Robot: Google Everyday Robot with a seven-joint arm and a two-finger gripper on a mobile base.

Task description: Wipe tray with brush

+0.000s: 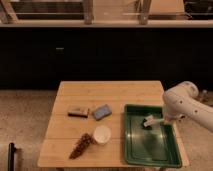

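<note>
The large dark green tray (150, 150) lies on the right part of the wooden table. The brush (150, 121) has a dark head and a whitish handle that points right. It sits over the far end of the tray, inside the rim. My gripper (166, 120) reaches in from the right at the end of the white arm (186, 102) and is shut on the brush handle. The head is over the tray floor, but contact cannot be made out.
Left of the tray on the wooden table (110, 92) lie a brown-black block (78, 111), a blue-grey sponge (102, 111), a white cup (102, 134) and a brown clump (80, 146). Dark cabinets stand behind the table.
</note>
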